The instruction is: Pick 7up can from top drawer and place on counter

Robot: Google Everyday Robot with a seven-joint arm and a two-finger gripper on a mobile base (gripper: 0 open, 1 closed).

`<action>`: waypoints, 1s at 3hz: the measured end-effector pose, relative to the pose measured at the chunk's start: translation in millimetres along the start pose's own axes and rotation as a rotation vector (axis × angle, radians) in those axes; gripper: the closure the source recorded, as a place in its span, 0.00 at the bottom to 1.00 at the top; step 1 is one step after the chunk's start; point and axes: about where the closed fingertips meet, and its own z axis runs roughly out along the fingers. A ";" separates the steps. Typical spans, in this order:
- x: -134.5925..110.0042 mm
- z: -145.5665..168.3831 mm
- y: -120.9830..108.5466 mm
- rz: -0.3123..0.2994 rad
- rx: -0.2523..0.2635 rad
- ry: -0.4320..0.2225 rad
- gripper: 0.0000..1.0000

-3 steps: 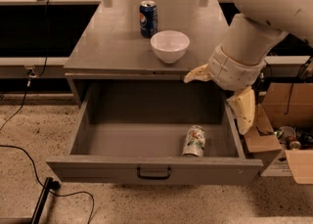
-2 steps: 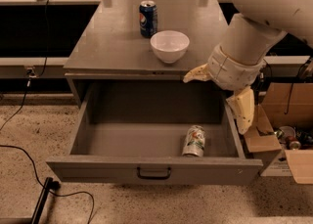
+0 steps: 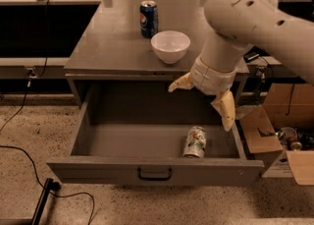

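The 7up can (image 3: 195, 142) lies on its side in the open top drawer (image 3: 132, 140), at the front right, near the front panel with its dark handle (image 3: 154, 174). The counter (image 3: 117, 42) is the grey cabinet top above the drawer. My gripper (image 3: 203, 98) hangs over the back right of the drawer, above the can and a little behind it. Its two cream fingers (image 3: 224, 111) are spread wide and hold nothing.
A dark blue Pepsi can (image 3: 148, 18) and a white bowl (image 3: 170, 46) stand on the counter. Cardboard boxes (image 3: 265, 130) sit on the floor to the right of the drawer. A black cable (image 3: 29, 165) runs over the floor at the left.
The arm and gripper have moved left and down a little toward the can. The can has not moved.
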 end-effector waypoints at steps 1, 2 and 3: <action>7.6 46.3 -15.0 -0.139 -0.021 0.028 0.00; 8.1 47.2 -15.1 -0.140 -0.021 0.027 0.00; 19.4 77.9 -10.0 -0.167 0.006 0.032 0.00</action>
